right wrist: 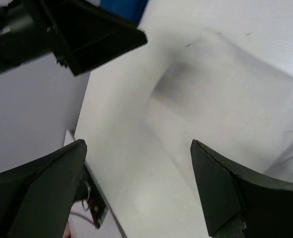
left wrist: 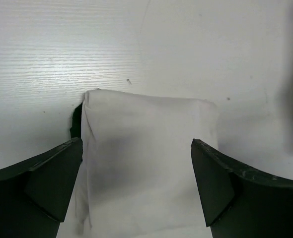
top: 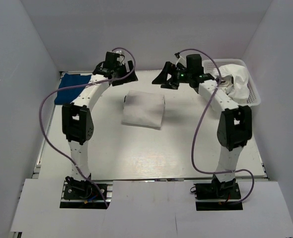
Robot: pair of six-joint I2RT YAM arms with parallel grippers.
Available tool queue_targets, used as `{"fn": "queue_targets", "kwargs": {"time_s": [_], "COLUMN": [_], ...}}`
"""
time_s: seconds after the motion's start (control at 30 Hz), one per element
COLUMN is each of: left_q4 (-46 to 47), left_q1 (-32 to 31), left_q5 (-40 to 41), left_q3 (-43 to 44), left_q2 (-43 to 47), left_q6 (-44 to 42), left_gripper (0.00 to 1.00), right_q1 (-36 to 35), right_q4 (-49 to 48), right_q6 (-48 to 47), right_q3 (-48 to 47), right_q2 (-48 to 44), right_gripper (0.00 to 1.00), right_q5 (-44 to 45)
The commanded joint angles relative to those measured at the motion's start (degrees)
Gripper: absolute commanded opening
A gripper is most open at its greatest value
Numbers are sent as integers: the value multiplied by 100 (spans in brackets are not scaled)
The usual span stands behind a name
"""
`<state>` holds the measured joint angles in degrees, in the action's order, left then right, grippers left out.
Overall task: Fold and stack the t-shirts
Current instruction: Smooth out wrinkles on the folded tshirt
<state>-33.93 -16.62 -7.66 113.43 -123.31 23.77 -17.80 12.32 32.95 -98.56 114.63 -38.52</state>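
while both jaws stand wide, the white tee (top: 144, 109) lies folded.

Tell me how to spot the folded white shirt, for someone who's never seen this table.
Start at the white table seen from above. Near its middle lies the folded white tee, a flat neat rectangle. The royal-blue tee sits at the far left corner, and the other white cloth is crumpled in the basket at the far right.

White basket (top: 256, 96), prob. plastic, at table (top: 136, 151) far-R corner
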Motion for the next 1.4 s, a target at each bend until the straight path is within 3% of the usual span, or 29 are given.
{"fn": "queue_targets", "kwargs": {"time_s": [0.0, 0.17, 0.37, 0.63, 0.83, 1.0, 1.13, 1.37], "left_q4": [-16, 1130, 1398, 853, 810, 757, 371, -166], "left_q1": [-113, -166, -271, -87, -87, -87, -157, -96], "left_q5": [-59, -1587, -2126, -1212, -1291, -1229, -659, 104], "left_q3": [-582, -2523, -3159, -3599, -3758, -3583, -2985, -2527], "left_q2": [983, 1852, 1644, 1248, 967, 1255, 1713, 1845], "left_q6": [-31, 373, 690, 453, 453, 453, 278, -65], "left_gripper": [100, 100, 100, 100, 100, 100, 100, 100], "right_q1": [-197, -426, -646, -602, -584, -593, -628, -628], "right_q4": [-203, -932, -1590, -1672, -1381, -1014, -250, 59], "right_q6": [-324, -236, -227, -384, -474, -736, -1141, -1668], "right_q3": [775, 2147, 2499, 2947, 3062, 2949, 2422, 2605], "right_q2": [-650, -1127, -504, 103, 473, 122, -439, -1785], "right_gripper": [91, 91, 91, 91, 91, 91, 91, 91], "right_q5": [-417, -849, -1368, -1036, -683, -393, -402, -60]}}
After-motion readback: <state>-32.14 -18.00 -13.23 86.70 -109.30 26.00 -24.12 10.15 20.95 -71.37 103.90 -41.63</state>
